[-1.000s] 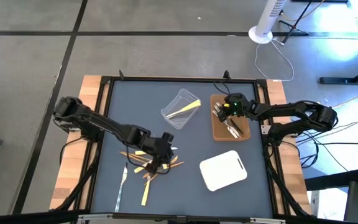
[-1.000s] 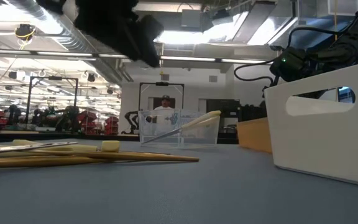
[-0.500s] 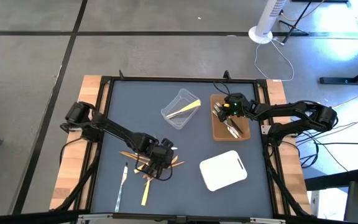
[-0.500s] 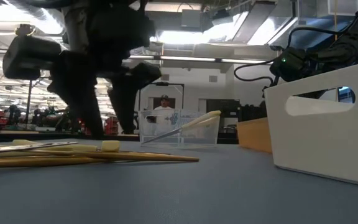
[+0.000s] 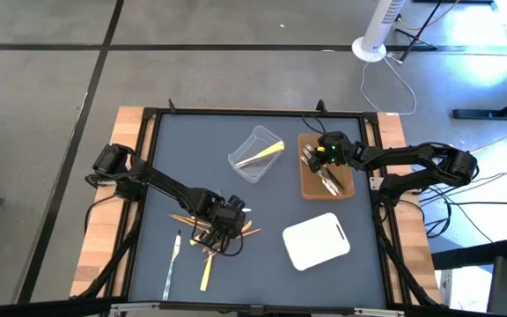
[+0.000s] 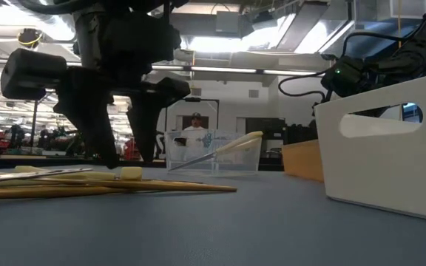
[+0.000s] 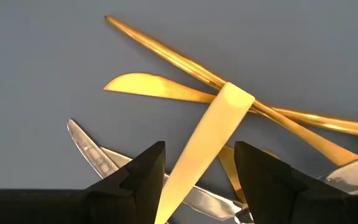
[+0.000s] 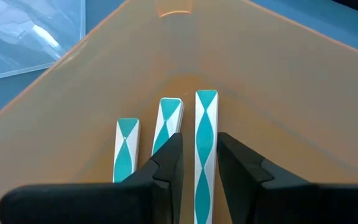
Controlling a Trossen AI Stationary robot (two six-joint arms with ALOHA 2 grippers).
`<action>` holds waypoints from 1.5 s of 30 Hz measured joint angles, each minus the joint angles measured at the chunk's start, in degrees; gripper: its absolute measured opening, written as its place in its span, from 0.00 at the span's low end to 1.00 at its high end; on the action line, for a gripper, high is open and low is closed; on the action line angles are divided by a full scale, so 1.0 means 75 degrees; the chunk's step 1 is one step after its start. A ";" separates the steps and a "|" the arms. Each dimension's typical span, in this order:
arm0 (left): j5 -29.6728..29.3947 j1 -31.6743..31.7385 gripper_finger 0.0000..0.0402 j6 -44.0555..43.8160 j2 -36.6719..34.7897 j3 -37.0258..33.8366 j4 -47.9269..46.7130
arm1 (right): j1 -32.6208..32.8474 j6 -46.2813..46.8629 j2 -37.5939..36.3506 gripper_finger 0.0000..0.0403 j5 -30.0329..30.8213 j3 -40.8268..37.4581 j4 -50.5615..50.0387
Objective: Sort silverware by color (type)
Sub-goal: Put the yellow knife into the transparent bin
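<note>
My left tool [image 5: 221,231], fingers apart, straddles a pale yellow utensil [image 7: 205,144] in the near-left pile. Right tool [image 5: 318,159] over brown tray [image 5: 311,187], narrowly parted around a teal-and-white handle [image 8: 205,144].

left pincer [image 5: 221,231]: low, fingers spread | right pincer [image 5: 317,159]: narrow gap

The light is bright and even. It comes from long lamps on the ceiling [image 6: 220,70], which glow so hard in the low view that they look white. From above, the table [image 5: 262,158] is easy to see and the shadows are small and soft. In the low view the left arm [image 6: 117,81] is just a dark shape against the bright room, and the near table looks blurry. The shiny gold sticks [image 7: 185,65] have bright glints. The brown tray [image 8: 272,81] looks soft and hazy.
</note>
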 joint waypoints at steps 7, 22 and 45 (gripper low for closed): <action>-0.0012 0.0047 0.47 0.0003 0.0003 0.0000 -0.0006 | 0.0002 0.0001 0.0000 0.21 0.0003 0.0000 0.0000; 0.0044 0.0109 0.47 0.0007 0.0381 -0.0012 -0.0033 | 0.0000 0.0001 0.0000 0.21 0.0005 0.0000 0.0002; 0.0021 0.0155 0.20 0.0007 0.0411 -0.0009 0.0204 | 0.0000 0.0000 0.0000 0.21 0.0007 0.0000 0.0006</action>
